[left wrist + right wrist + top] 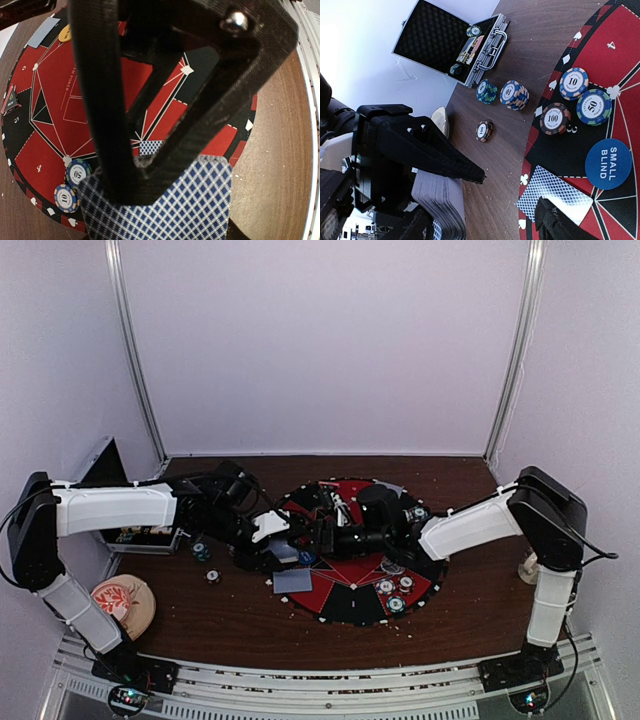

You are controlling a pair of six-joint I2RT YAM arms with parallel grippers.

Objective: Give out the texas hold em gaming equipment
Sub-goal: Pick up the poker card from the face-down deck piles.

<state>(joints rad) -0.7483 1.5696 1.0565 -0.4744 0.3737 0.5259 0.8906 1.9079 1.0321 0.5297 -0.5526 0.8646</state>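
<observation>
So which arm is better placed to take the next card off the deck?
The right, probably: the right gripper is open and close beside the deck, while the left gripper is shut on that deck and cannot pick from it.

End effector point(131, 186) clamps blue-backed card deck point(192, 205)
A 50 chip point(78, 173) and a 10 chip point(66, 198) lie at the mat point(55, 100) edge.

Blue-and-white lattice-backed cards point(200, 200), red-and-black mat point(50, 85), blue button disc point(608, 163), silver black-lined case point(432, 35)
</observation>
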